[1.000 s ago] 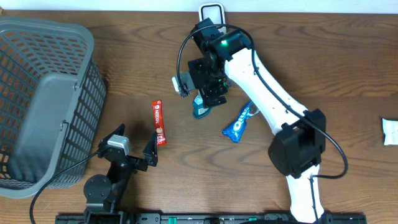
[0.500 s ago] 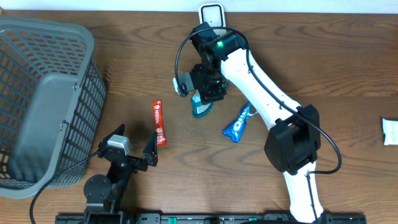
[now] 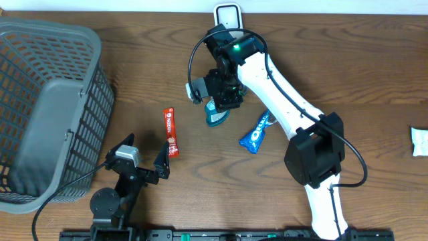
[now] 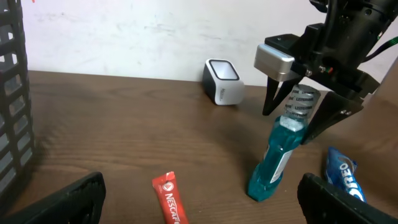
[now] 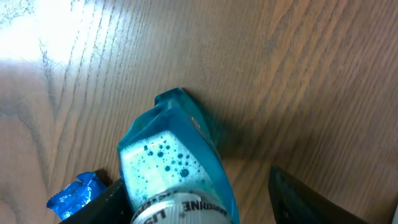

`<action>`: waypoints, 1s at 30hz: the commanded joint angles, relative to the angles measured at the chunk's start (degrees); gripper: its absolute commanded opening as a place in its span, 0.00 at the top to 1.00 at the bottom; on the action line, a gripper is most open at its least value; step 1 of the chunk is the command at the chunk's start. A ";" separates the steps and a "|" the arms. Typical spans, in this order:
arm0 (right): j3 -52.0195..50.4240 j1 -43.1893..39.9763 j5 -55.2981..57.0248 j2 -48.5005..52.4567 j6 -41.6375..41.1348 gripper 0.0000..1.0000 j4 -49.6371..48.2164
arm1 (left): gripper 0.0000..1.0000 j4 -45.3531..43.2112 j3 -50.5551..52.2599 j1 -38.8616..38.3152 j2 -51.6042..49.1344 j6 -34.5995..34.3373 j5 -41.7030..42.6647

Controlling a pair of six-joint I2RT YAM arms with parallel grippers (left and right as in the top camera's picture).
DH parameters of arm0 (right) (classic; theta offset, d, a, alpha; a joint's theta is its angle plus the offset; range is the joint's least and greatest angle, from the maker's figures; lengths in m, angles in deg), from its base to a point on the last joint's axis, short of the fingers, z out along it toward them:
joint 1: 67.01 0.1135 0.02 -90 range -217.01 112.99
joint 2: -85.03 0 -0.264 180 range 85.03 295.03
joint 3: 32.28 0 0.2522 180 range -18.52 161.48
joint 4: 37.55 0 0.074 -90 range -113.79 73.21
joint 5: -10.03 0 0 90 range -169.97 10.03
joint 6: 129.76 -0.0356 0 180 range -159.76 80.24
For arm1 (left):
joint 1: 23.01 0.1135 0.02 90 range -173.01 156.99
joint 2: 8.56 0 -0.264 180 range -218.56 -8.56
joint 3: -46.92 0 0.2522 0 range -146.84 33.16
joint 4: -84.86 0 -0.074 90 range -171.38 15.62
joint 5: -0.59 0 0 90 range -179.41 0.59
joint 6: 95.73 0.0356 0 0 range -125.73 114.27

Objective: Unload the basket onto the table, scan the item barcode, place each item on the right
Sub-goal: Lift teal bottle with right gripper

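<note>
While you look down on the wooden table (image 3: 374,80), you have the grey mesh basket (image 3: 87,107) filling its left end. Your right arm (image 3: 281,87) reaches from the near edge across to the far middle. Its right gripper (image 4: 292,118) has a finger on each side of the cap of the blue mouthwash bottle (image 4: 273,165) and is closing on it. That bottle leans over with its base on the wood, in front of the white scanner (image 3: 228,15) at the far edge but apart from it. You cannot make out a barcode on it from any view.

Your left gripper (image 3: 147,146) is held well above the table at the near edge with its fingers spread wide and nothing between them. The blue Oreo packet (image 3: 255,134) lies just to the right of the bottle. The red Nescafe stick (image 3: 171,132) lies to the bottle's left, just beyond the left gripper's fingers. A small white packet (image 3: 420,141) sits at the table's right edge, well apart from everything else.
</note>
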 commanded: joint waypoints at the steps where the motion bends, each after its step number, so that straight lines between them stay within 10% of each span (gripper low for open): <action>1: -1.46 0.46 -2.32 0.57 -0.59 0.37 0.02 | 0.02 1.95 1.01 -0.13 0.42 -0.50 -0.15; 7: -3.26 0.46 -3.06 0.57 -0.61 0.37 -0.90 | 0.02 1.95 1.01 -0.13 0.42 -0.52 -0.15; 17: -3.13 0.50 -3.98 0.55 -4.04 0.69 -1.99 | 0.02 1.95 1.01 -0.13 0.42 -0.52 -0.15; 30: -0.87 0.50 -4.76 -1.11 -21.09 0.73 -1.88 | 0.02 1.95 1.01 -0.13 0.42 -0.52 -0.15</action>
